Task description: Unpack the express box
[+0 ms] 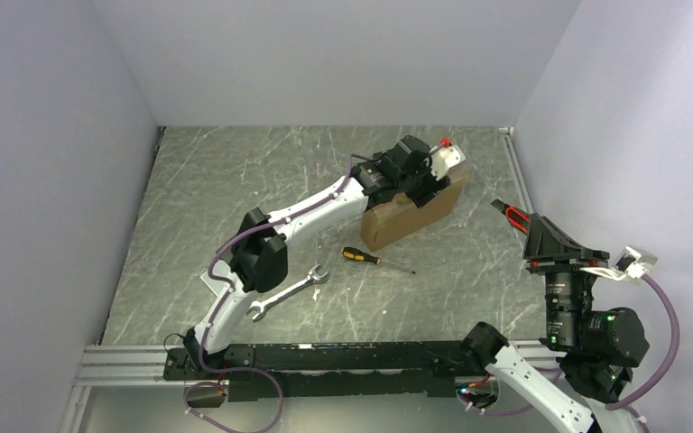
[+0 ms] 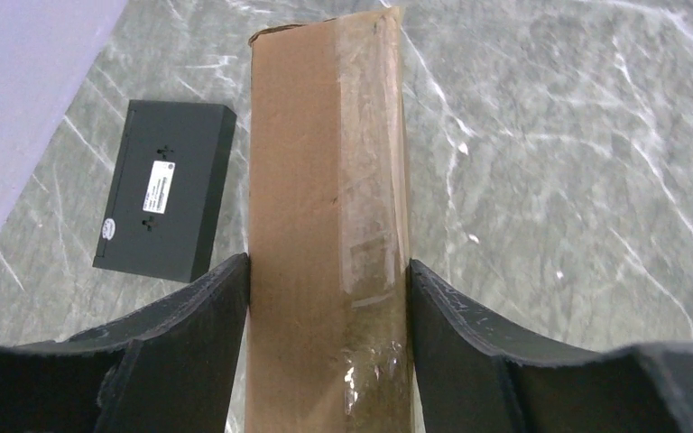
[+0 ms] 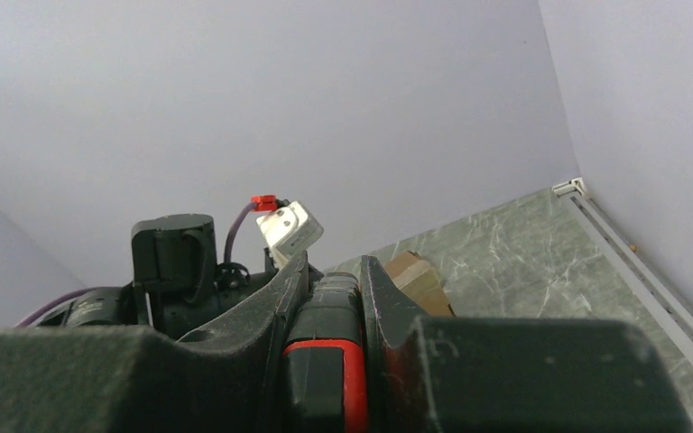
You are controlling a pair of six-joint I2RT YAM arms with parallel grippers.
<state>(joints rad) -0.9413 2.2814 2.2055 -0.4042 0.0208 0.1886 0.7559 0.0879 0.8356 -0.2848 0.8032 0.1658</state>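
The express box is brown cardboard and stands on a long edge on the table, right of middle. My left gripper is shut across its top edge. In the left wrist view the fingers press both faces of the box, which has clear tape on it. My right gripper is raised at the right, apart from the box, and is shut on a black-and-red tool. The right wrist view shows the tool wedged between the jaws, with the box beyond them.
A small black flat box with a white label lies on the table beside the express box. A yellow-and-black screwdriver and a silver wrench lie in front of the box. Grey walls close in the left, back and right sides.
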